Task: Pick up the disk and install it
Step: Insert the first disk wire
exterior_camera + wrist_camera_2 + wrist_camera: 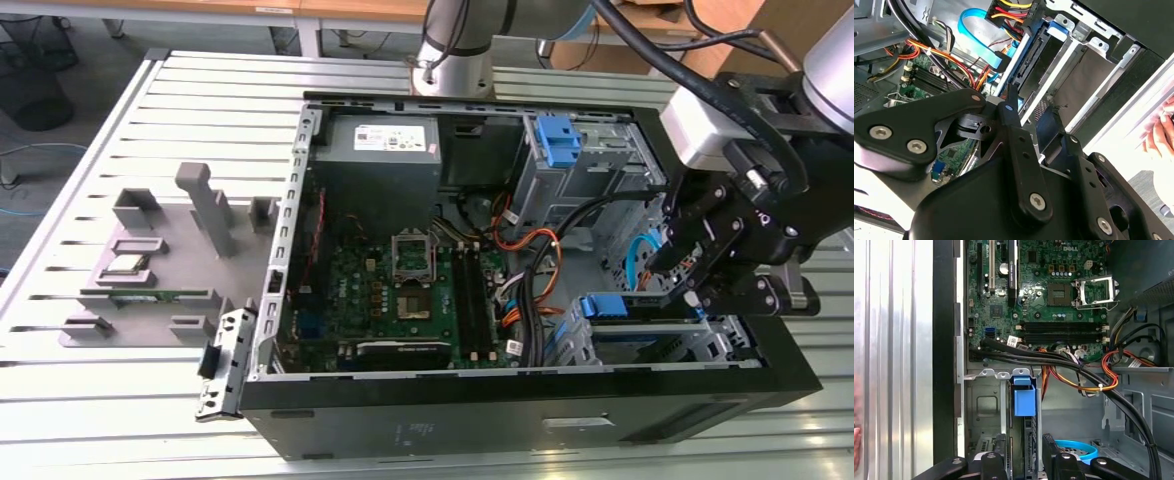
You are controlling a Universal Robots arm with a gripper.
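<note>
My claw (1023,456), its black linkage close under the lens in the first wrist view, sits right at the disk (1024,399), though I cannot tell whether I am clenched on it or loose. The disk stands on edge in the metal drive bay (979,407) at a corner of the open computer case (534,420). Its blue bracket tab points toward the motherboard (1054,295), and a bundle of black cables (1054,359) crosses between them.

A slatted metal table (80,420) stands before wooden desks (360,8) on grey floor (100,55)
</note>
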